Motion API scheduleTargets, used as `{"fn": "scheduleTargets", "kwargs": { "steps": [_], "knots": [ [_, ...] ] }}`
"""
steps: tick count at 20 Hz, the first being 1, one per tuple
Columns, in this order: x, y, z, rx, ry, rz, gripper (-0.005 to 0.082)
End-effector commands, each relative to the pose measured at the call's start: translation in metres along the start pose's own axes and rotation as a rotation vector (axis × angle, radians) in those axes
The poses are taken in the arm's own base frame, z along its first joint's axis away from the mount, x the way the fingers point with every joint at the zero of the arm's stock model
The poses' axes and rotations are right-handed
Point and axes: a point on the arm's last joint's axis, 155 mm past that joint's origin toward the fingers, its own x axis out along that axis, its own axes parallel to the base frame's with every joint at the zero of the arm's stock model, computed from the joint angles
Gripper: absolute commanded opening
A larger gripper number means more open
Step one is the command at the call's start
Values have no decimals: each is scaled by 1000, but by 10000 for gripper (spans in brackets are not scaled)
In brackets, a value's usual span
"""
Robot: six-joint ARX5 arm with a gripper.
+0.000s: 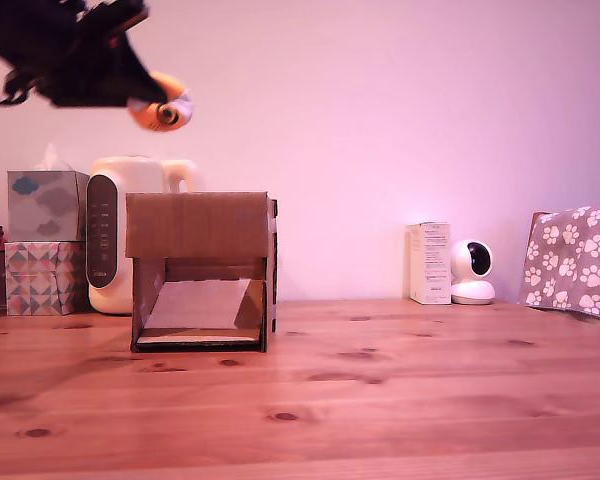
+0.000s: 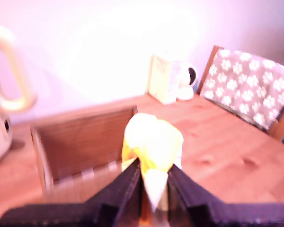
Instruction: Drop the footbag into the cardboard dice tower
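High in the upper left of the exterior view, the gripper (image 1: 145,100) is clenched on the footbag (image 1: 162,108), which hangs in the air above and slightly left of the cardboard dice tower (image 1: 200,270). To do this well, I judge the ball should be carried over the tower's open top (image 2: 85,142), centred between its walls, before the jaws let go. The wrist view shows that opening holding nothing; the ramp (image 1: 200,303) in the lower front is bare too.
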Motion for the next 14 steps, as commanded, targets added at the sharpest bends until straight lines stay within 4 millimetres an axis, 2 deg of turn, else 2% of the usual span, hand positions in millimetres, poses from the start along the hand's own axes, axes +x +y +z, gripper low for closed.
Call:
{"fn": "scheduleTargets", "kwargs": {
  "steps": [1, 3, 5, 8, 11, 14],
  "knots": [
    [9, -1, 23, 27, -28, 0, 76],
    [24, 4, 31, 30, 10, 11, 76],
    [43, 9, 31, 15, 71, 18, 76],
    [71, 22, 22, -10, 168, 36, 76],
    [96, 34, 5, -19, 263, 52, 76],
    [112, 51, -9, -32, 311, 73, 76]
  ]
}}
